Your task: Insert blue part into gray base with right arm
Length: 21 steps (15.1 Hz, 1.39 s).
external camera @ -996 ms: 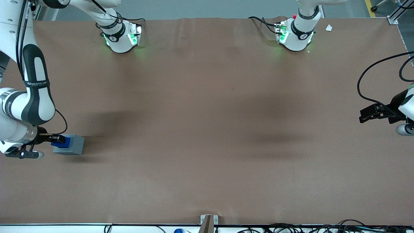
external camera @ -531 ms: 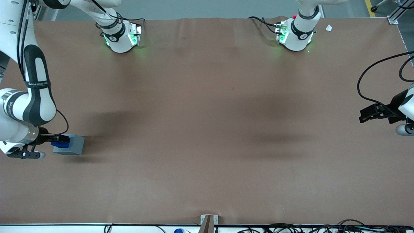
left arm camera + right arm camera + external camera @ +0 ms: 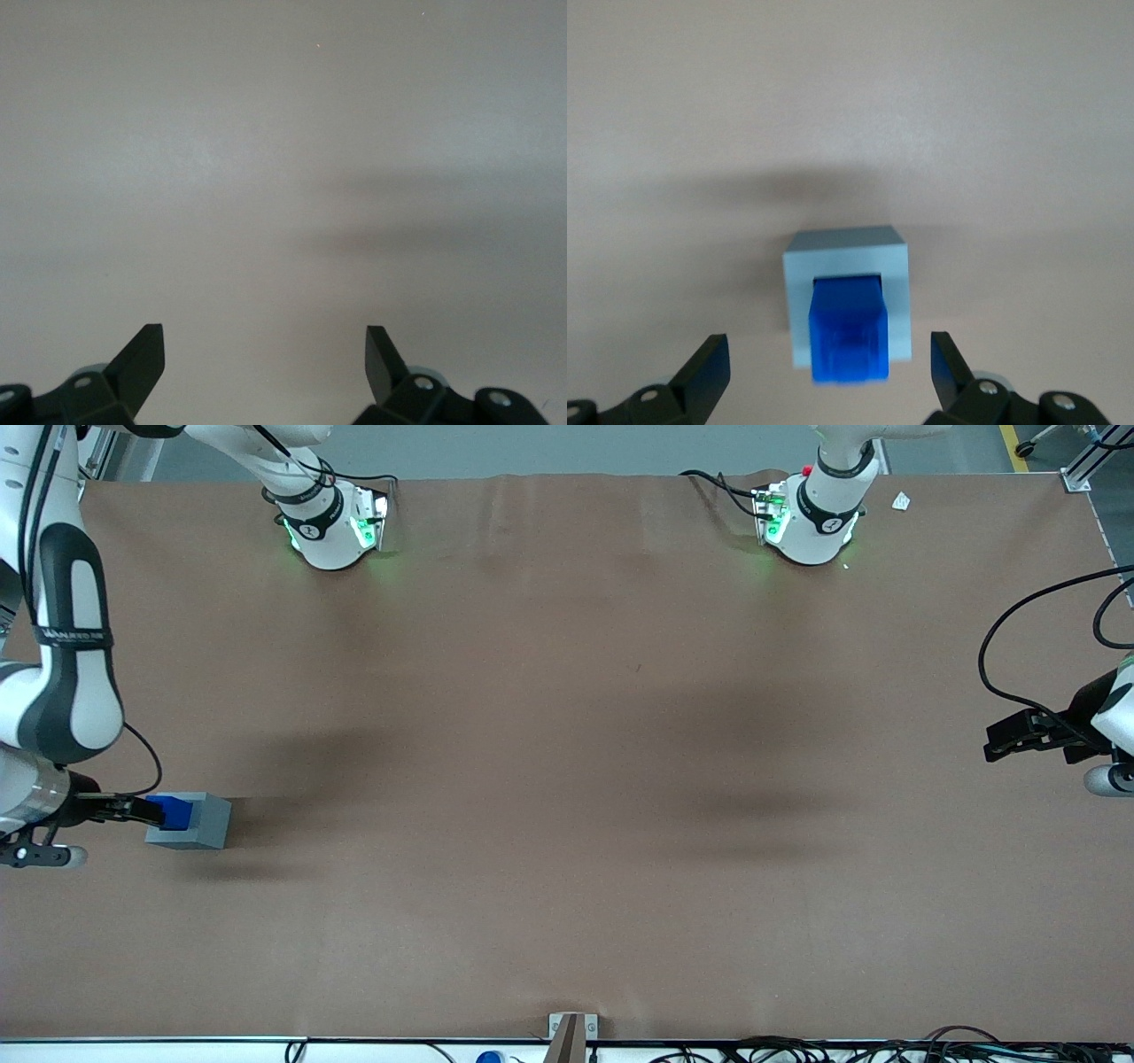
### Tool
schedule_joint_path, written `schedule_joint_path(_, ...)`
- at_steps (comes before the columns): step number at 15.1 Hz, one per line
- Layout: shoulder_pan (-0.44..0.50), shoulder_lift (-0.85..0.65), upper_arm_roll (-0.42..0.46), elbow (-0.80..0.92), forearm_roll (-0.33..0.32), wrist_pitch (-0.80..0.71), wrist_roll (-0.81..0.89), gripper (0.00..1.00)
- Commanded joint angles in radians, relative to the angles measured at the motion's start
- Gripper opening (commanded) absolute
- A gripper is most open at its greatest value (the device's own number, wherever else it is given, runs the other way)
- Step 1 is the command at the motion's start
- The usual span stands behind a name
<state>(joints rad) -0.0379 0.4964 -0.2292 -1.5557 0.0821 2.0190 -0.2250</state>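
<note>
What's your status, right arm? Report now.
Gripper open, above the parts. Blue part seated in gray base, standing proud. Nothing in the way.

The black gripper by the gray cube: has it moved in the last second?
Yes. The gripper has pulled back from the gray base, which has stayed put, toward the working arm's end of the table. It is open, and the blue part sits in the base.

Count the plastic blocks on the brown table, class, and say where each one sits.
2. The gray base stands toward the working arm's end of the table. The blue part sits in its top socket. The gripper, open, hangs above them, touching neither. None seem hidden.
</note>
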Motion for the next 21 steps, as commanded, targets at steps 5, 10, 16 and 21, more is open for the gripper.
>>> schedule_joint_path(5, 0.012, -0.102, 0.007, 0.109, 0.015, -0.270, 0.071, 1.00)
schedule_joint_path(10, 0.035, -0.218, 0.007, 0.105, 0.015, -0.397, 0.154, 1.00)
schedule_joint_path(16, 0.128, -0.317, 0.007, 0.103, 0.001, -0.479, 0.211, 1.00)
schedule_joint_path(21, 0.176, -0.458, 0.007, 0.057, -0.001, -0.545, 0.223, 1.00)
